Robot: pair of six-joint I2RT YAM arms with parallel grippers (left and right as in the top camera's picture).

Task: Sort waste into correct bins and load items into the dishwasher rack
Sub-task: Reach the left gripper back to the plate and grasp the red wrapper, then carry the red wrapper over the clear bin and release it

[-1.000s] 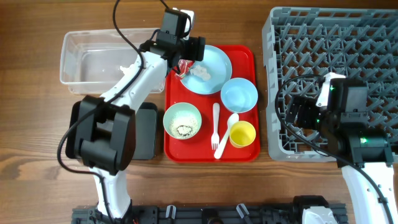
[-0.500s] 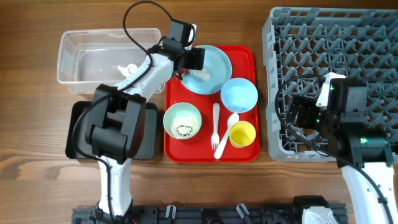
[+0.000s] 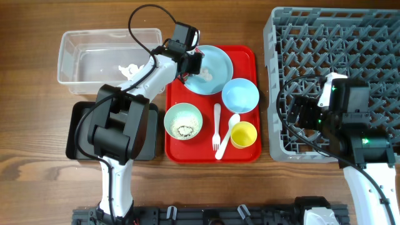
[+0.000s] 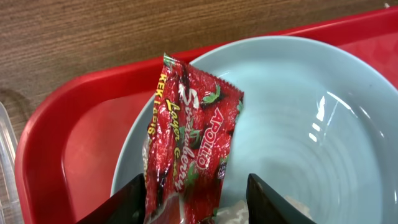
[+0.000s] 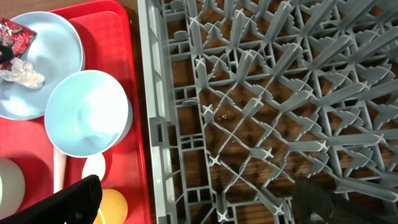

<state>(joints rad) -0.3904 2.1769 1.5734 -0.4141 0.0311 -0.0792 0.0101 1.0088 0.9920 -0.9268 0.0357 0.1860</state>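
Right now the waste-sorting step is in hand, w/ the dish loading not yet begun; the left gripper (image 4: pixel 196 180) is straddling the red wrapper (image 4: pixel 189 143), jaws standing part-open w/ a gap showing on one side, so nothing is being gripped as far as I can tell. The wrapper is lying across the rim of the light blue plate (image 4: pixel 298 124), at the far-left corner of the red tray (image 4: pixel 81 124); it's thin, glossy, creased film w/ print. The plate is smooth and round w/ faint concentric rings; the tray is slick plastic w/ a rounded lip. Next move, I reckon: pinching the film firmly w/o scraping the plate, then lifting it toward the clear tub (image 3: pixel 94 56) just left of the tray; light film may be slipping or springing. The right gripper (image 5: pixel 199 199) is hanging wide open and empty over the grey lattice rack (image 5: pixel 261 93), right of the tray.
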